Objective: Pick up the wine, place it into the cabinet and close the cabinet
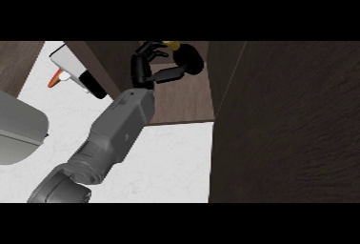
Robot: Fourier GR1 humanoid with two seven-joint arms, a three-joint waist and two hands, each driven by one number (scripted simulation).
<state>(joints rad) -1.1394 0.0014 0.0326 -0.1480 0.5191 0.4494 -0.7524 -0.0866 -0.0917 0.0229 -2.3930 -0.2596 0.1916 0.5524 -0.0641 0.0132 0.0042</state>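
Your left robot hand (149, 64), upper centre of frame, is curled around the dark wine bottle (188, 61), gold cap up, inside the open cabinet (184, 107) (door (288, 128) fills the frame's right). Bottle lies just right of the palm.

Wine bottle (188, 59) mostly hidden behind the hand (149, 64); only its dark body and gold top show

Even, flat light; white counter (172, 157) bright, dark cabinet (288, 124) interior dim; no glare, edges slightly soft.
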